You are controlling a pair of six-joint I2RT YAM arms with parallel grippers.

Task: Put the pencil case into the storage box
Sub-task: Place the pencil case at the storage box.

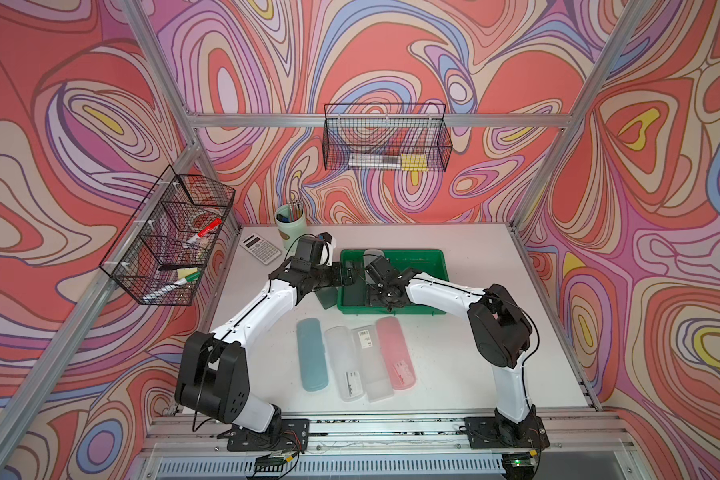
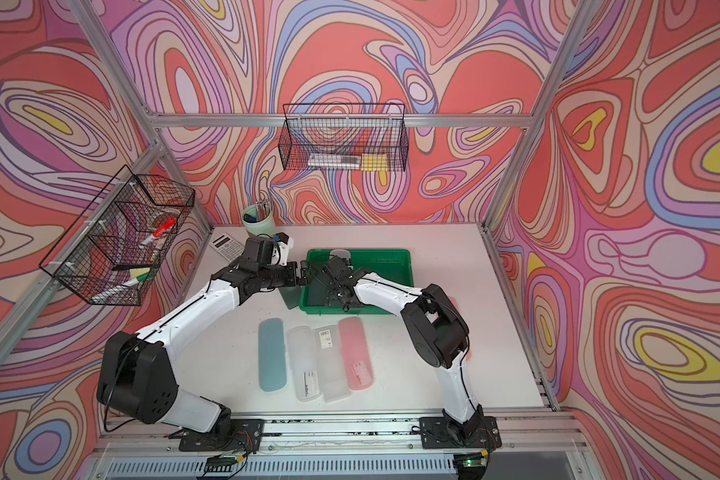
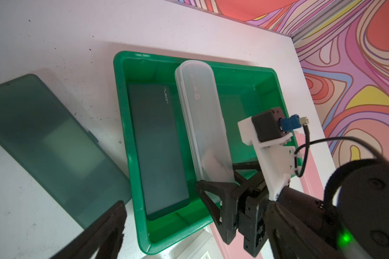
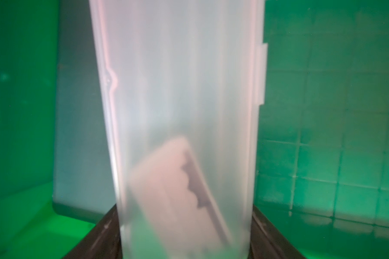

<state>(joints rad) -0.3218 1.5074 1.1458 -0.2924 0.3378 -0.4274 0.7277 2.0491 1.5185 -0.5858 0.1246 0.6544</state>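
- Dark green translucent slab [image 3: 50,143]: flat on the table, just outside the left wall of the storage box [image 1: 416,311]. No part in the move.
- Left gripper [image 1: 346,277]: poised at that left wall, apart from every case. Jaws wide open.
- Dark case [image 3: 157,152]: flat on the box floor along the left wall, just beside the pencil case.
- Pencil case [image 3: 200,116], frosted clear: near end down inside the box, far end propped over the far rim. Long axis front to back, parallel with the dark case, tilted upward away from the fingers.
- Right gripper [image 3: 216,177]: clamped across the near end of the pencil case, fingers [image 4: 270,237] on both long sides, case straight ahead of the jaws. Plainly the working arm.
- Judged requirement for the coming move: draw back toward the near wall, or lower, until clear of the rim; then release.
- Hidden or unclear: contact between far end and rim not confirmed. Near end covered by the right wrist in both top views. Card-like insert inside the case blurred. Floor beneath the case unseen.
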